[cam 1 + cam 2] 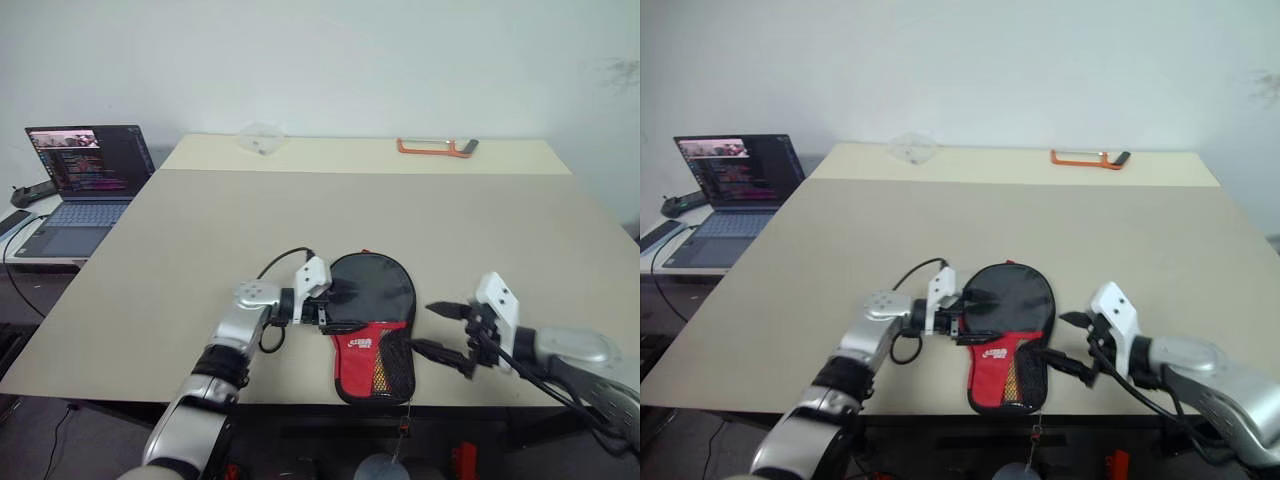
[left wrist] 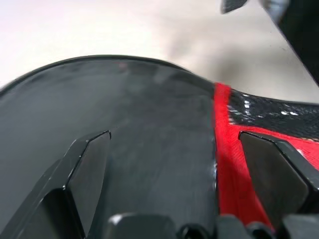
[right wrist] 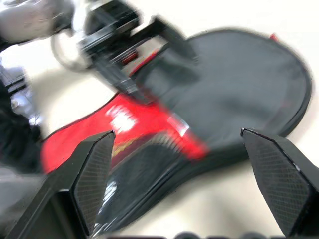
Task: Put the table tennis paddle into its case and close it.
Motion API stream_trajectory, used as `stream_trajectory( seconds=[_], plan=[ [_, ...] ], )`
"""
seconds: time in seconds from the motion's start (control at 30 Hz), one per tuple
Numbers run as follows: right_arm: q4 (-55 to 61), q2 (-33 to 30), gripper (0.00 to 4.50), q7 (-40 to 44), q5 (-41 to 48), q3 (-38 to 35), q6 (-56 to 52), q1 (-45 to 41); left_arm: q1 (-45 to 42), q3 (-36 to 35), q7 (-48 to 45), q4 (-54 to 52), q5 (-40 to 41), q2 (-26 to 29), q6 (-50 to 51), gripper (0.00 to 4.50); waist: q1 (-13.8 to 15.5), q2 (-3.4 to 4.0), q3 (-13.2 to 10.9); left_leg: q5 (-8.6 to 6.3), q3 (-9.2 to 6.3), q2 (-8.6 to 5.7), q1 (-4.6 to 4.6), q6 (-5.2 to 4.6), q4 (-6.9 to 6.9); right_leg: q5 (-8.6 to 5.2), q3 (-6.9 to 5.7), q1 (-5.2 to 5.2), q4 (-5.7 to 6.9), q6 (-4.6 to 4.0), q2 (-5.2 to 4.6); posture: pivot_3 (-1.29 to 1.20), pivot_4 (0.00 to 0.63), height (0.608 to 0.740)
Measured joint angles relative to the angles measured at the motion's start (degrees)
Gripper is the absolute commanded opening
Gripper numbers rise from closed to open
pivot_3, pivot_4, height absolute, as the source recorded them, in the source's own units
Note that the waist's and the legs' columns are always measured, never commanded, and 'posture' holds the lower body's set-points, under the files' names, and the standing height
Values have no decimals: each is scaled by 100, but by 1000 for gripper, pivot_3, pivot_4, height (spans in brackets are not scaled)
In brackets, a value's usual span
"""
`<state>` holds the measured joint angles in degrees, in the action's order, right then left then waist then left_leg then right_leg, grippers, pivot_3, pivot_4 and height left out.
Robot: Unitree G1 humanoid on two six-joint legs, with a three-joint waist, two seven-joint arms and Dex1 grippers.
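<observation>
The case [image 1: 375, 295] lies flat near the table's front edge, black fabric above and a red part with white lettering and mesh below. The table tennis paddle is hidden from view. My left gripper [image 1: 342, 310] stands open at the case's left edge, its two black fingers [image 2: 89, 169] spread over the black fabric and the red band [image 2: 227, 149]. I cannot tell whether they touch it. My right gripper [image 1: 427, 327] is open just right of the case, pointing at it, with nothing between its fingers [image 3: 94, 174]. The right wrist view has the case [image 3: 239, 84] and the left gripper [image 3: 149, 55].
An open laptop [image 1: 85, 180] stands on a side surface at the left. An orange-handled tool [image 1: 435, 147] and a clear plastic item [image 1: 262, 138] lie at the far edge of the beige table [image 1: 200, 230]. The case's red end reaches the front edge.
</observation>
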<state>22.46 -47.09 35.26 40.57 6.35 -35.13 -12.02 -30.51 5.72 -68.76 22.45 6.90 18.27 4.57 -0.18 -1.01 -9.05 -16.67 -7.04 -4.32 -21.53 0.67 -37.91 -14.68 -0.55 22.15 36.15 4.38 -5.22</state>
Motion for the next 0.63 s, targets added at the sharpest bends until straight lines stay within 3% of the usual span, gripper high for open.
stream_trajectory(
  seconds=[0.13, 0.33, 0.43, 0.63],
  plan=[
    [-1156, 394, 4441, 509, -579, 144, 465, -573, 882, -210, 573, -1252, 300, 168, 780, 4500, 11, 11, -11, 0, -1, 0, -27, 3, -4, 1, -1, 22, -1, -2, -3, 0, 150, 740],
    [-2941, 667, 4441, 1260, -1308, 80, 1399, -1359, 1662, -1151, 1607, -2752, 732, 599, 1606, 4500, 10, 27, -23, 0, -1, 0, -24, 5, -2, 1, 0, 21, 0, -4, -3, 0, 150, 740],
    [-3473, 692, 4441, 1468, -1521, -2, 1637, -1496, 1734, -1226, 1714, -2885, 780, 767, 1637, 4500, 41, 34, -28, 0, 0, -4, -26, 6, -4, 1, -2, 21, -1, -5, -6, 0, 150, 740],
    [-3448, 616, 4441, 1870, -1721, -222, 1826, -1424, 1389, -1041, 1681, -2692, 840, 903, 1532, 4500, 37, 38, -29, -1, 1, -2, -26, 9, -3, 2, -2, 21, -1, -6, -6, 0, 150, 740]
  ],
)
